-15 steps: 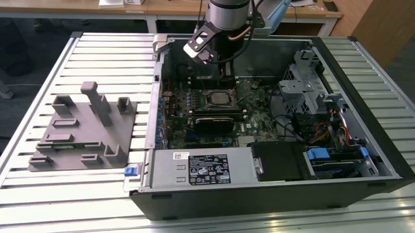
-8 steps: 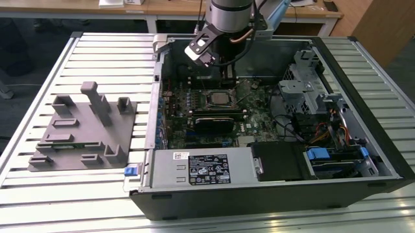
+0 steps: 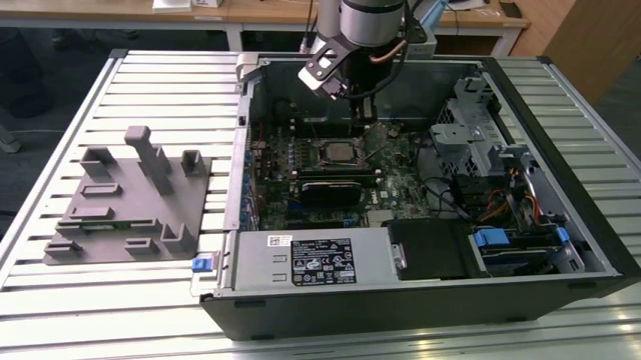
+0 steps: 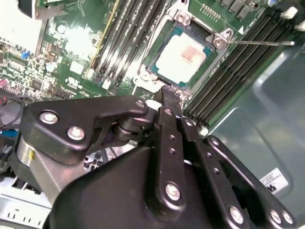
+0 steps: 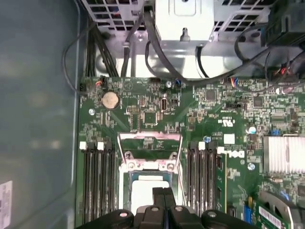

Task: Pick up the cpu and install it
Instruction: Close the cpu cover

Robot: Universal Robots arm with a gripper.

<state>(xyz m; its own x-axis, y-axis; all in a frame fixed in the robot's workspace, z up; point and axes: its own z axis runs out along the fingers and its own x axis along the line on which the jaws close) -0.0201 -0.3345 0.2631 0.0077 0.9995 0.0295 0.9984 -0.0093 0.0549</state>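
An open computer case lies on its side on a slatted desk. A grey tray rests on the desk beside it, on the exterior view's left. The arm reaches down into the case over the green circuit board.

The cpu sits flat in its socket in the middle of the board. Its pale silvery top faces up and is bare in both wrist views. The socket's metal cover frame is swung back, clear of the chip. A thin metal lever sticks out to one side of the socket.

The black jaws are pressed together with no gap between them, and they hold nothing. Their tips hang at one edge of the socket, just beside the cpu. Whether they touch it or the socket rim cannot be told.

Rows of dark memory slots run along both sides of the socket. A round coin battery sits farther off on the board, and a finned metal heat sink lies near the board's edge. In the exterior view, a grey box with a white label fills the near end of the case.
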